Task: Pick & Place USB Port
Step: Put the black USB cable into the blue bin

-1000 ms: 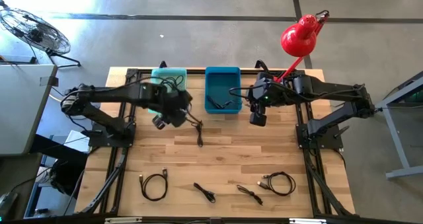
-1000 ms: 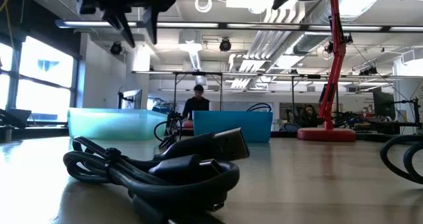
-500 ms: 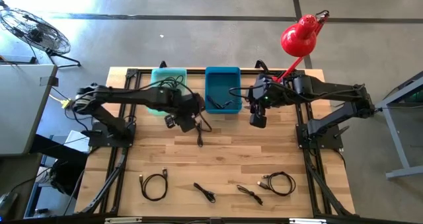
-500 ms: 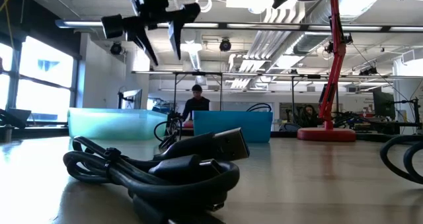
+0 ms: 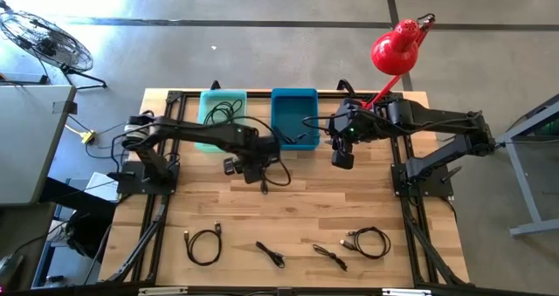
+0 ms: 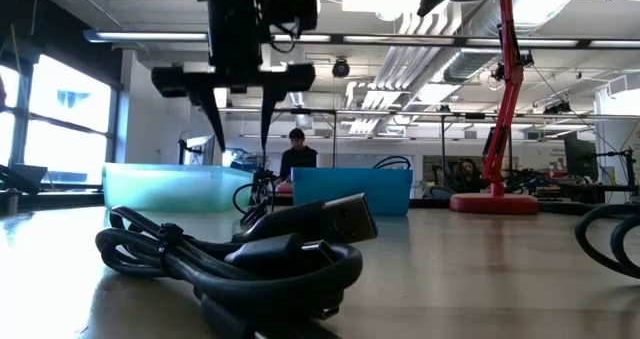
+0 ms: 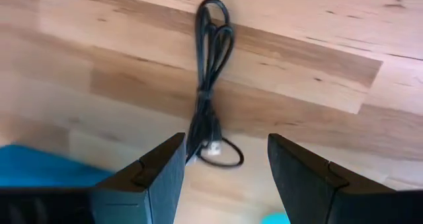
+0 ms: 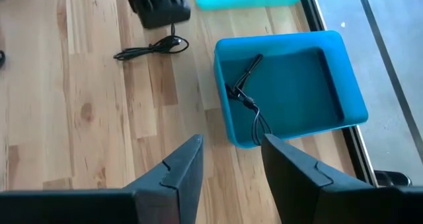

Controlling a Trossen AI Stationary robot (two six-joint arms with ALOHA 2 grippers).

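Four black coiled USB cables are lying along the near edge of the light wooden slatted desk (image 5: pixel 297 210): a round coil (image 5: pixel 203 244) at the left, a short straight one (image 5: pixel 271 254), a small bent one (image 5: pixel 331 258), and a looser coil (image 5: pixel 369 241) at the right. In the low view the nearest black bundled cable with its metal USB plug (image 6: pixel 262 250) is filling the foreground.

Farther back, the left end effector (image 5: pixel 247 167) is hovering above a thin black cable (image 5: pixel 278 175) lying stretched on the desk just in front of the blue bin. Its two dark fingers (image 7: pixel 152 180) are standing wide apart and holding nothing, and the wrist view is showing that same folded cable (image 7: pixel 210 85) between them, flat on the wood.

The right end effector (image 5: pixel 341 158) is hanging over the desk beside the deep blue rectangular plastic bin (image 5: pixel 293 97), its fingers (image 8: pixel 180 168) spread open and empty. One black cable (image 8: pixel 246 98) is lying inside that bin. To its left, a small gap away, is sitting a pale teal plastic bin (image 5: pixel 210 100) with tangled black cables (image 5: pixel 226 111) in it.

At the far right corner a red desk lamp (image 5: pixel 394 51) is leaning out over the edge.
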